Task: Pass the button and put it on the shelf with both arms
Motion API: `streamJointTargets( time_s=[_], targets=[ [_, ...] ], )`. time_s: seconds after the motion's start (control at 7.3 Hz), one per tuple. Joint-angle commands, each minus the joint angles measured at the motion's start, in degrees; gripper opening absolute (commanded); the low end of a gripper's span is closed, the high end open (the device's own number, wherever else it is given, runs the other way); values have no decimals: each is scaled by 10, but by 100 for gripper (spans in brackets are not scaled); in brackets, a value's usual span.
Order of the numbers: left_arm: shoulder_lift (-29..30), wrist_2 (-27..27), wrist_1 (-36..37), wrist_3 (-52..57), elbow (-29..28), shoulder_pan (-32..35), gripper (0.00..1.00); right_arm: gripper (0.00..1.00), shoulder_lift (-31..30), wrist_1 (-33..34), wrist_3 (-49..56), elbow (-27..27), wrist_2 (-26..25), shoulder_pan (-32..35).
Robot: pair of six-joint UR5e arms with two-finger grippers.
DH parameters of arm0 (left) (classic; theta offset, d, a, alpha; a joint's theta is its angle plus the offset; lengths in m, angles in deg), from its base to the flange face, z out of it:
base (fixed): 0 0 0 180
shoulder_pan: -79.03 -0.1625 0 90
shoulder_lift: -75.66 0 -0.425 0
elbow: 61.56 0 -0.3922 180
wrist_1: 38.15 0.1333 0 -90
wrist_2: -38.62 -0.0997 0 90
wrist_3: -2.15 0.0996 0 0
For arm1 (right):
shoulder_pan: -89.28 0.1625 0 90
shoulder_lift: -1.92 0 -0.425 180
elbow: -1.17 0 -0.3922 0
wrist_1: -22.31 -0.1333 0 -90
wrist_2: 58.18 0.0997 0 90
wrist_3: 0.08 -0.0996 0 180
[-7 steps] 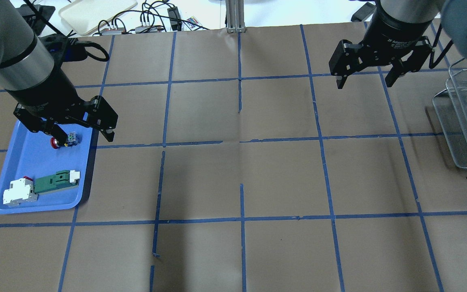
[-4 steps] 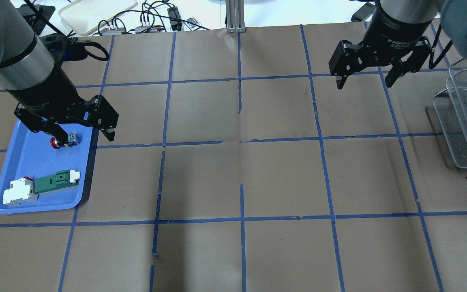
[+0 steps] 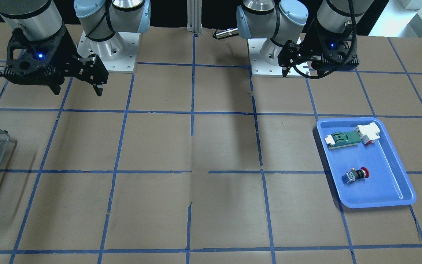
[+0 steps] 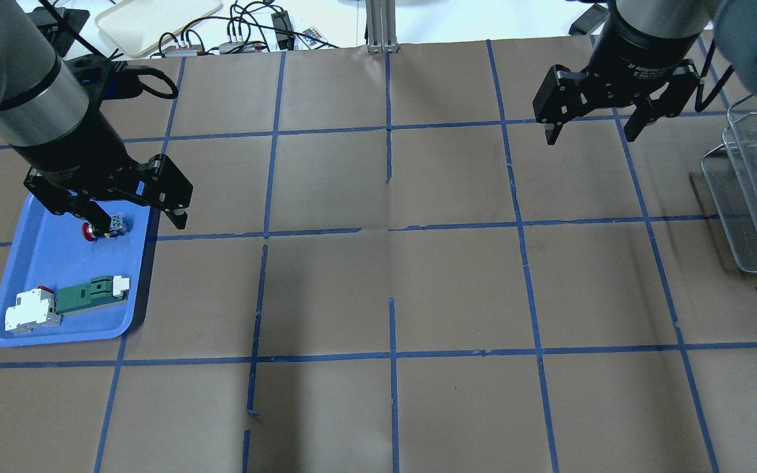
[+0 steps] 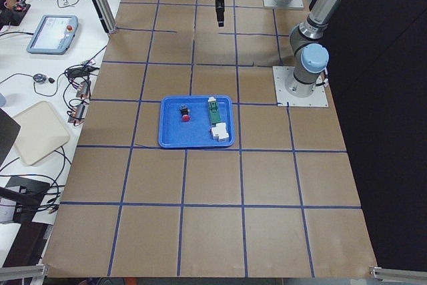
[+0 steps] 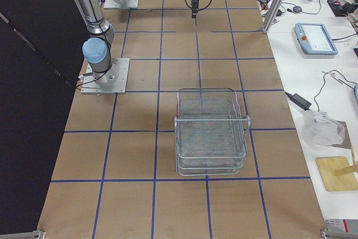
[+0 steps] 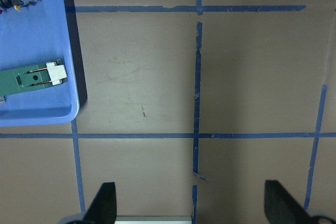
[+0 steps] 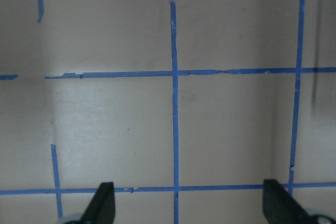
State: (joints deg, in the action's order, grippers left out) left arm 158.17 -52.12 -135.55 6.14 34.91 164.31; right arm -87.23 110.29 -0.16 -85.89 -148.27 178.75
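Although the overhead pictures span a full second, almost nothing differs between them. The left gripper (image 4: pixel 136 221) hangs high beside the shallow blue rectangular plastic tray (image 4: pixel 43 263) just as it did, jaws wide apart and empty. The small push-button switch with its red mushroom cap, black collar and blue-grey block (image 4: pixel 106 227) lies on its side in that tray, unmoved and untouched. It sits apart from the flat green-and-white module (image 4: pixel 87 295) at the tray's near end. In the left wrist view the button shows only at the top-left corner, so the fingers are probably not centred over it yet.

The right gripper (image 4: pixel 591 136) is likewise where it was, spread open and carrying nothing, high over the brown table near the silver wire-mesh tiered shelf (image 6: pixel 211 132). This stillness suggests the task is barely begun: the pick-up, the hand-over and the placing all remain to be done.
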Motion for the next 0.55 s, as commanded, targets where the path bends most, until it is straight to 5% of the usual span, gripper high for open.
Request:
streamJointTargets(
  time_s=[0.0,0.41],
  targets=[
    [0,0,-1,0,0,1,100,100,-1,-1,0,0,0,0],
    [2,-5,3,4,0,-2,100,100,-1,0,0,0,0,0]
  ],
)
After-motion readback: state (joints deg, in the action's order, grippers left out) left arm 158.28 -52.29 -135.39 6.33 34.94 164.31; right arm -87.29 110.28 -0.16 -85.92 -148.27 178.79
